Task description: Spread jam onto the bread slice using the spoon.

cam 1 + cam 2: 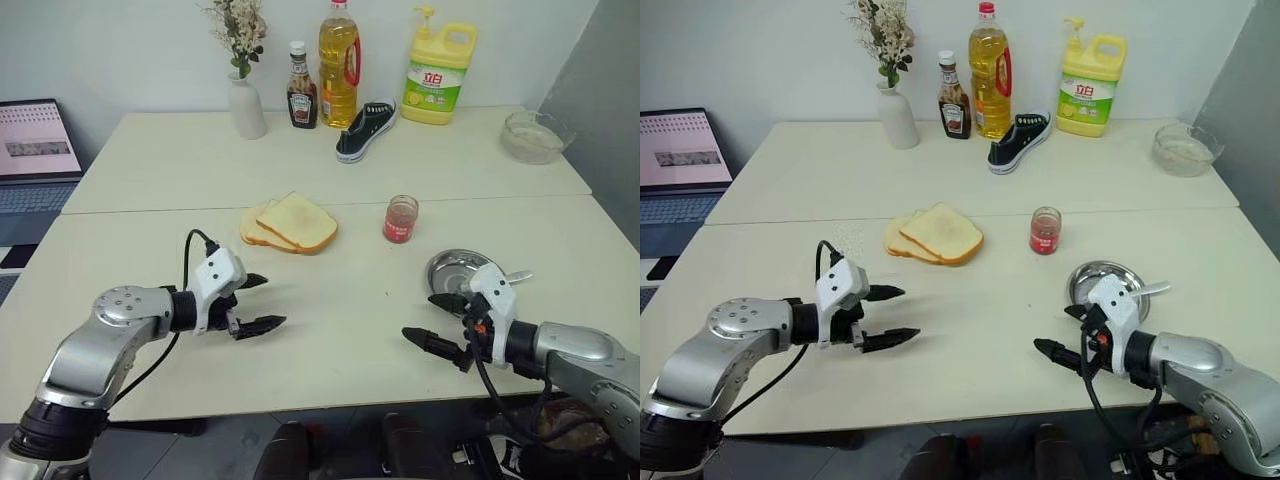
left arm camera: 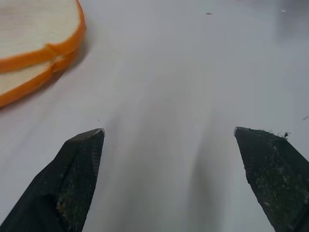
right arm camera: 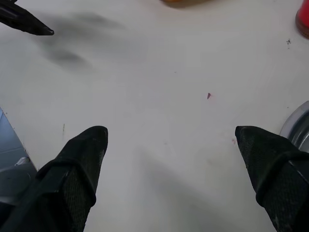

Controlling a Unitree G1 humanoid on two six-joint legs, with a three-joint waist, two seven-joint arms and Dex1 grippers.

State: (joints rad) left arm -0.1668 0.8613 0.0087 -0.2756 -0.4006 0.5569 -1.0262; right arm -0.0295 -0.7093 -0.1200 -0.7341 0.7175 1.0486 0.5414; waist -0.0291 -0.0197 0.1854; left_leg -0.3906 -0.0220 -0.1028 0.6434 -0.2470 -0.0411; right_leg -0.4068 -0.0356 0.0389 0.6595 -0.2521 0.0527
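Observation:
A bread slice (image 1: 300, 220) with a golden crust lies on top of a small stack at the table's middle; the stack's edge (image 2: 34, 29) is close ahead of my left gripper. The jam (image 1: 400, 218) is red, in a small clear jar to the right of the bread. A thin silver spoon (image 1: 518, 276) handle sticks out of the round steel dish (image 1: 452, 262); its bowl is hidden behind my right hand. My left gripper (image 1: 270, 302) hovers open and empty in front of the bread. My right gripper (image 1: 420, 317) hovers open and empty just in front of the dish.
Along the back stand a white vase (image 1: 246, 105), a brown sauce bottle (image 1: 301, 100), an oil bottle (image 1: 338, 65) and a yellow jug (image 1: 438, 80). A black sneaker (image 1: 365, 130) lies nearby, a glass bowl (image 1: 535, 137) far right, a laptop (image 1: 35, 150) far left.

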